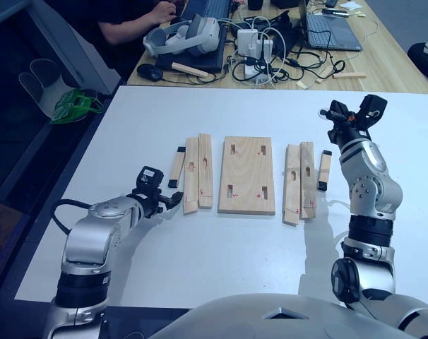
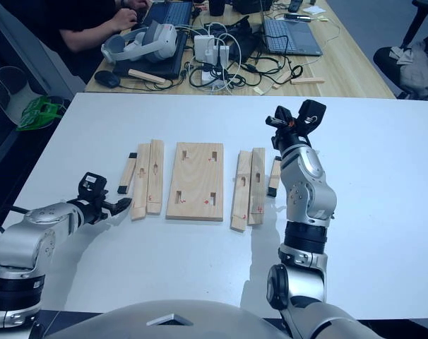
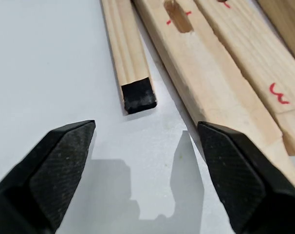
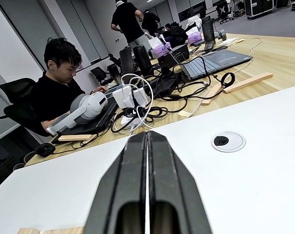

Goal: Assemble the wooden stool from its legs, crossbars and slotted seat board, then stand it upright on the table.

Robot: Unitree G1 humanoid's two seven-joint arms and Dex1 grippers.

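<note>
On the white table [image 1: 164,268] the seat board [image 1: 246,174] lies centre frame between loose legs [image 1: 205,171] (nothing joined yet), the left gripper [image 3: 146,127] gapes lower left just short of a crossbar [image 1: 176,167] it likely must close on, the right gripper [image 4: 146,141] clenched empty upper right.

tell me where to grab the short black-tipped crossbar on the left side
I'd pinch its long sides behind the black tip, coming down from above. The crossbar lies flat with a slim gap to the neighbouring leg, and the open left gripper faces that end.
</note>
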